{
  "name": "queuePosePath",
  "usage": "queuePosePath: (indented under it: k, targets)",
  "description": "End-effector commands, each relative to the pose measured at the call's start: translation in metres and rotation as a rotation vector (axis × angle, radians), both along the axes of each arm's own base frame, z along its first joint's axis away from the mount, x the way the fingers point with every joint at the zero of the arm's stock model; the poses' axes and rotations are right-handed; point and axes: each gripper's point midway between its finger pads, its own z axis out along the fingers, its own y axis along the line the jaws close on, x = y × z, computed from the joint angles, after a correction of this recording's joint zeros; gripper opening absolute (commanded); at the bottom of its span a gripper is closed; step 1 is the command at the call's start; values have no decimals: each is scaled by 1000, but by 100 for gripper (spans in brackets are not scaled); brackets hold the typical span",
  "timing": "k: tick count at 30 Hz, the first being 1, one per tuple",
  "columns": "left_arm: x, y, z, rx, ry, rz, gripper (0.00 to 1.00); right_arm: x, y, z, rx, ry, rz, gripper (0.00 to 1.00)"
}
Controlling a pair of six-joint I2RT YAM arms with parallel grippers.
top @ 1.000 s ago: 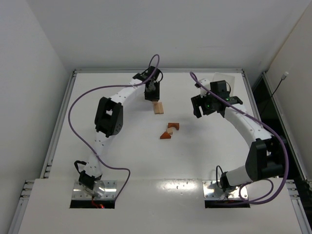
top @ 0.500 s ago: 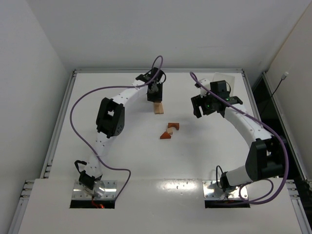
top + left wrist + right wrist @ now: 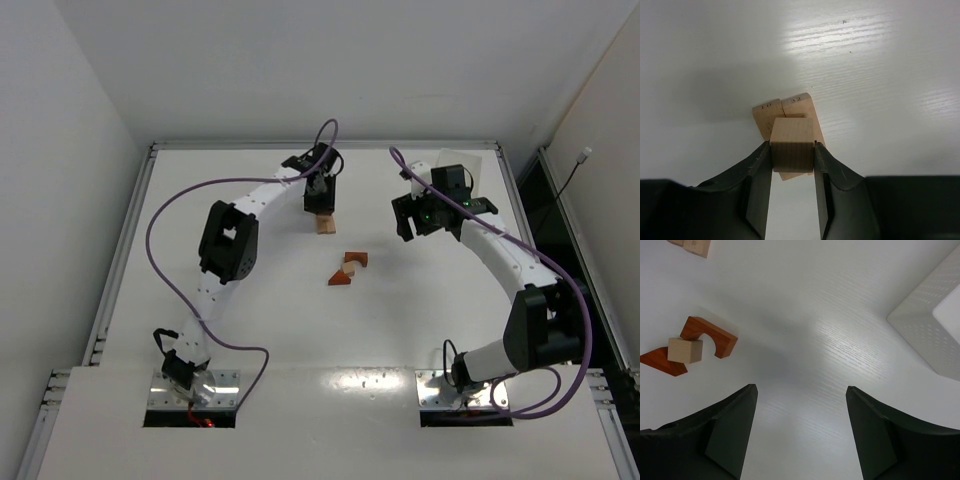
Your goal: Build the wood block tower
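Jaws of my left hand (image 3: 792, 148) pinch a tan cube (image 3: 792, 135) right over two tan blocks (image 3: 799, 106) lying side by side on the counter (image 3: 880, 75). My right hand (image 3: 801, 390) hangs open; nearby sit a brown arch (image 3: 710, 335), a loose cube (image 3: 685, 350) and a wedge (image 3: 660, 362), touching. Opposite them is a white tray (image 3: 925, 325).
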Motion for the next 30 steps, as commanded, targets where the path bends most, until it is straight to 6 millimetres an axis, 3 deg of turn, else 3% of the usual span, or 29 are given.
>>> queuePosePath:
  k: [1,2,3,6,12,14,19,23,30]
  targets:
    - [-6,-9,13,-15,-18,-18,1,13,4,20,31,-74,-7,69]
    - [-7,-11,14,-24,-12,-24,6,13,4,20,31,-74,-7,69]
    - [-7,-11,14,-24,-12,-24,19,13,4,20,31,-74,-7,69]
    - [-8,-12,14,-31,-8,-29,34,14,2,20,25,-75,-14,69]
    - [-8,-8,10,-10,-10,-18,37,14,2,20,25,-75,-14,69]
    - [-7,-7,10,-4,-14,-13,33,14,2,20,25,-75,-14,69]
    - [-1,-7,12,-4,-37,-6,33,14,2,20,25,-75,-14,69]
    - [6,-9,32,-24,-99,-10,39,12,2,16,23,-66,-14,69]
    - [11,-12,34,-30,-119,-17,48,13,4,18,31,-74,-7,69]
